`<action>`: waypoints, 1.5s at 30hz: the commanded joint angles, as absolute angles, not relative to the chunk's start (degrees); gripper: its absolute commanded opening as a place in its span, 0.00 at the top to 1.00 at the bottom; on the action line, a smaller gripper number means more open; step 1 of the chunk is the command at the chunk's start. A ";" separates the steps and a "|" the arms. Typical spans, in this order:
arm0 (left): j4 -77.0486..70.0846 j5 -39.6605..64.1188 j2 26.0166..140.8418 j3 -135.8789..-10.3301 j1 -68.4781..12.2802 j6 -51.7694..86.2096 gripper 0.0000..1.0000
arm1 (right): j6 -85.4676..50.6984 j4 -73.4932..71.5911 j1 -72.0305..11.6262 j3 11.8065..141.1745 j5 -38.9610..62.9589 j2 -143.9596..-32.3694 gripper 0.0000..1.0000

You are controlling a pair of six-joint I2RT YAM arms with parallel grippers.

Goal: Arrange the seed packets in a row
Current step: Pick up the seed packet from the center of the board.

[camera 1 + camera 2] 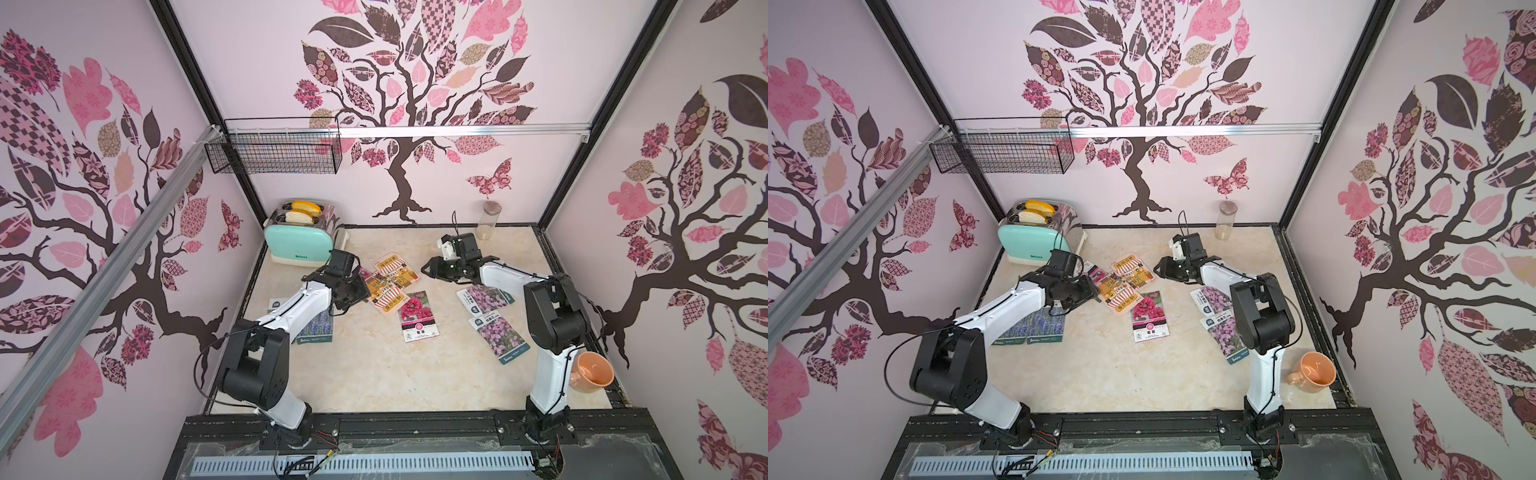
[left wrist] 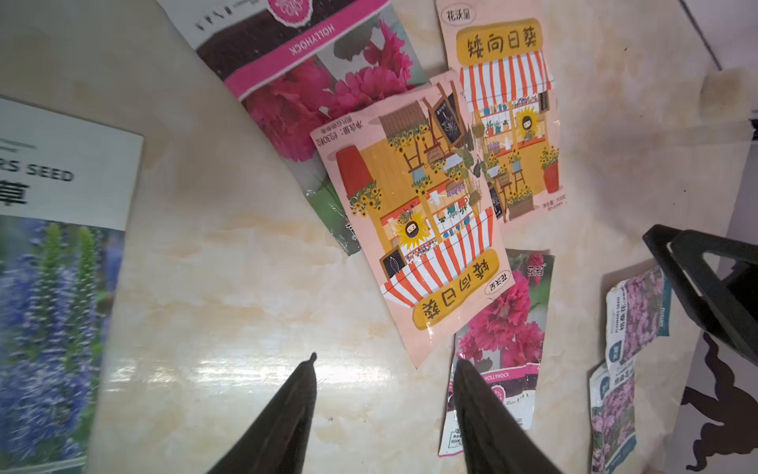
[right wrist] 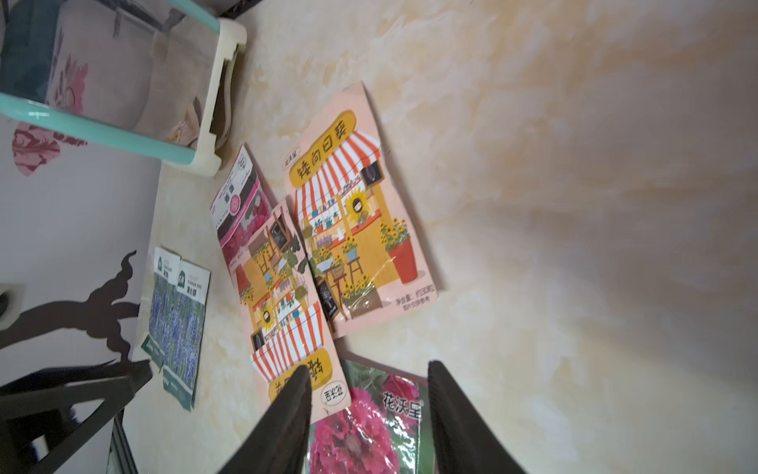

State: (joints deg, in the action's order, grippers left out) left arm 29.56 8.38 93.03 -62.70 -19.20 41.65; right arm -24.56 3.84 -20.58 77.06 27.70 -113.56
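Marbled tabletop [image 1: 374, 374] carries eight: two blue lavender packets [image 1: 1044, 326] beside my left arm, two orange shop packets [image 1: 390, 297] overlapping centrally, two magenta packets [image 1: 417, 311] partly beneath them, two lilac packets [image 1: 488, 299] by my right arm. My left pincer [image 2: 385, 361] and right pincer [image 3: 369, 367] hang released, empty.

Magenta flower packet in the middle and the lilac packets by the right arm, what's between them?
Nothing, just bare tabletop, seen in both top views.

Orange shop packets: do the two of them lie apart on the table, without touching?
No, in the left wrist view one orange packet overlaps an edge of the other orange packet.
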 commanded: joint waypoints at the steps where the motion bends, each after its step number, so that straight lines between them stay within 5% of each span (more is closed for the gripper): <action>1: 27.37 6.16 94.80 -64.13 -20.45 43.24 0.44 | -22.59 3.98 -21.61 78.06 33.22 -114.01 0.51; 36: 19.78 8.12 111.13 -66.95 -20.82 43.35 0.44 | -20.82 5.27 -25.84 81.73 34.79 -124.80 0.52; 42: 19.18 9.28 114.70 -70.04 -22.48 43.24 0.49 | -21.43 4.12 -25.91 80.80 36.38 -125.22 0.52; 45: 20.23 10.04 117.40 -73.20 -23.91 43.08 0.61 | -21.71 3.70 -25.85 80.12 35.81 -124.90 0.53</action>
